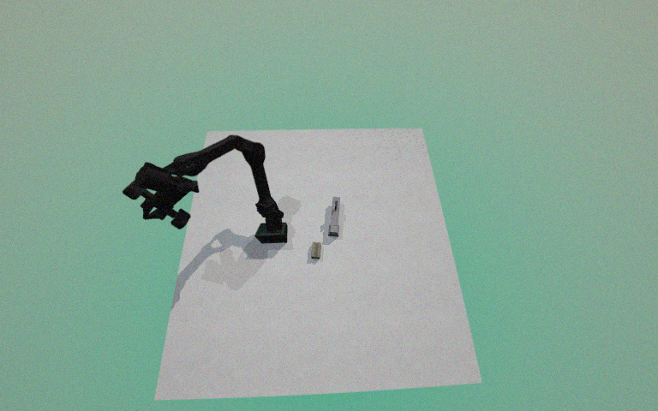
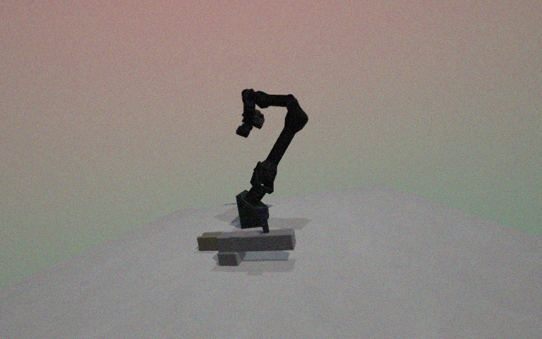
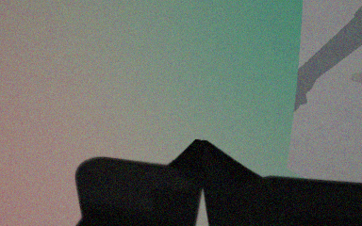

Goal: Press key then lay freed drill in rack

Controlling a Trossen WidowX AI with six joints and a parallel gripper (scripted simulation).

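Observation:
A slim grey fixture with the drill (image 1: pixel 333 217) (image 2: pixel 255 241) lies on the white table (image 1: pixel 339 314), right of the arm's base (image 1: pixel 272 232). A thin dark key (image 2: pixel 265 227) stands up from its top. A small tan rack (image 1: pixel 315 250) lies just in front of it, nearer the base. My gripper (image 1: pixel 156 211) (image 2: pixel 243 131) (image 3: pixel 200 145) is shut and empty. It hangs high in the air beyond the table's left edge, far from the fixture. In the wrist view the fingertips meet over green ground; the task's objects are not in that view.
The arm's shadow (image 1: pixel 218 252) falls on the table left of the base. The table's left edge (image 3: pixel 296 118) shows at the right of the wrist view. A small tan rack (image 2: pixel 229 258) lies in front of the fixture.

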